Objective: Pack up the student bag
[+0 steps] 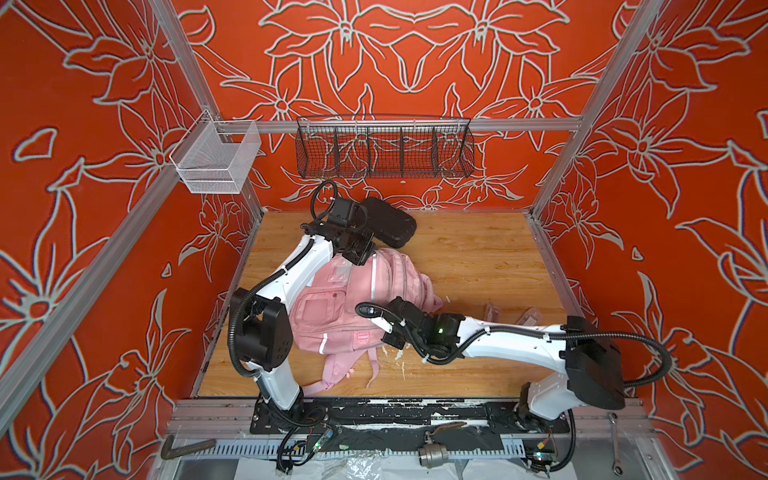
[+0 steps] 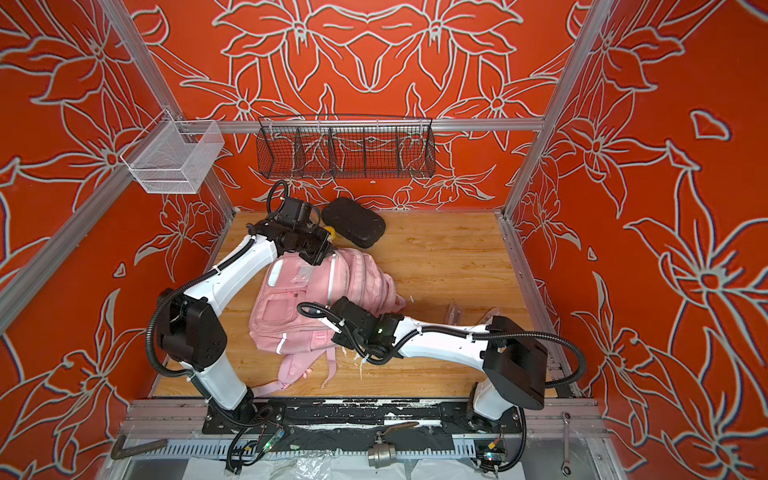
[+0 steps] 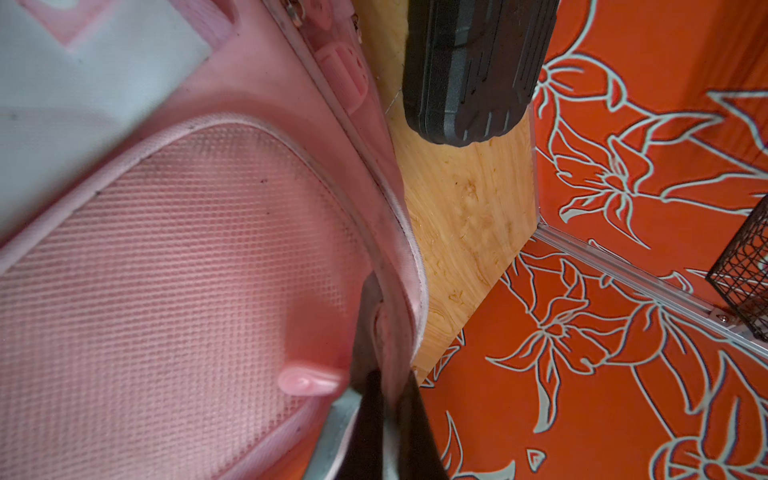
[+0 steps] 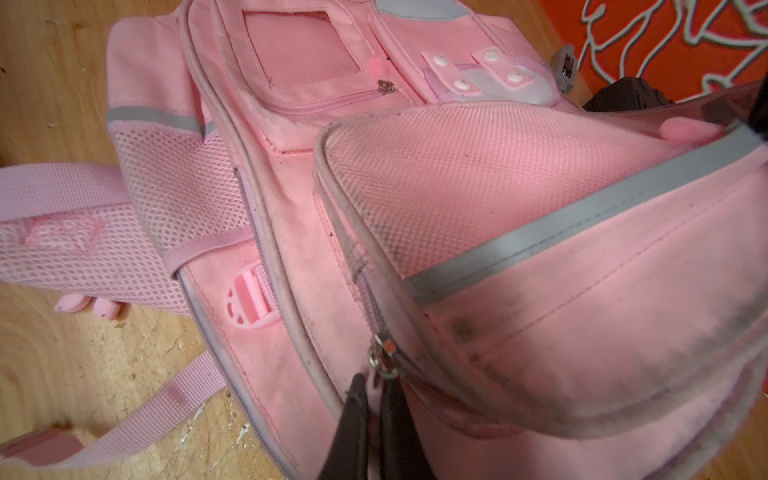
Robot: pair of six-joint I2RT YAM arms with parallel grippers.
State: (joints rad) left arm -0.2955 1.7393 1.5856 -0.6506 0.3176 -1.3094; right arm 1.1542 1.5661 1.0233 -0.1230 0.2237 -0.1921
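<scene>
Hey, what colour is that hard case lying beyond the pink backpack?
Black, with moulded ribs. The case shows best in the left wrist view.

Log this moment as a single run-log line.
student bag: lying on table | left end effector: shut on bag's piped edge | right end effector: shut on zipper pull | black case: outside bag, at table's rear

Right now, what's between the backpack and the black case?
Bare wooden table, seen in the left wrist view between backpack and black case. A top view also shows something yellow there.
</scene>
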